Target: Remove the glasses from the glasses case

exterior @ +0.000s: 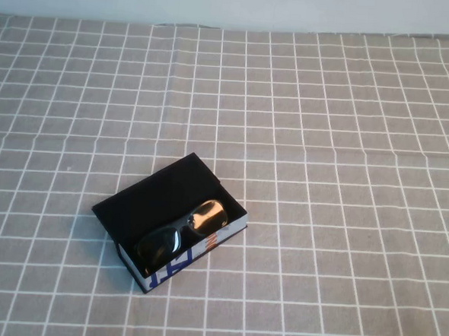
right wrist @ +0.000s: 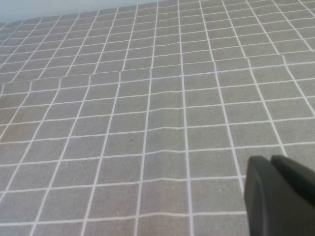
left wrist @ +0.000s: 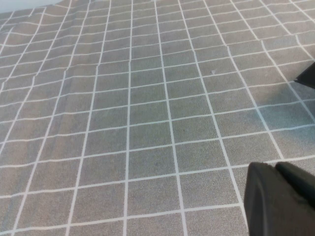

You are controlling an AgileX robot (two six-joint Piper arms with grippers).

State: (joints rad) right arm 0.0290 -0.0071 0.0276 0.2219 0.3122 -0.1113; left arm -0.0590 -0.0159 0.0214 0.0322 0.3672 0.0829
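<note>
The glasses case (exterior: 156, 196) is a flat black box lying slantwise left of the table's middle, with its white, blue and orange printed side edge toward the near side. The glasses (exterior: 182, 229) lie in it along that near edge, black-framed with gold-glinting lenses. Neither arm shows in the high view. In the left wrist view my left gripper (left wrist: 275, 168) hangs over bare cloth with its fingers together and nothing between them; a black corner (left wrist: 308, 77), probably the case, pokes in at the edge. In the right wrist view my right gripper (right wrist: 271, 160) is likewise shut and empty over bare cloth.
A grey tablecloth with a white grid (exterior: 348, 145) covers the whole table, with slight wrinkles. A pale wall runs along the table's far edge (exterior: 234, 5). Nothing else stands on the cloth.
</note>
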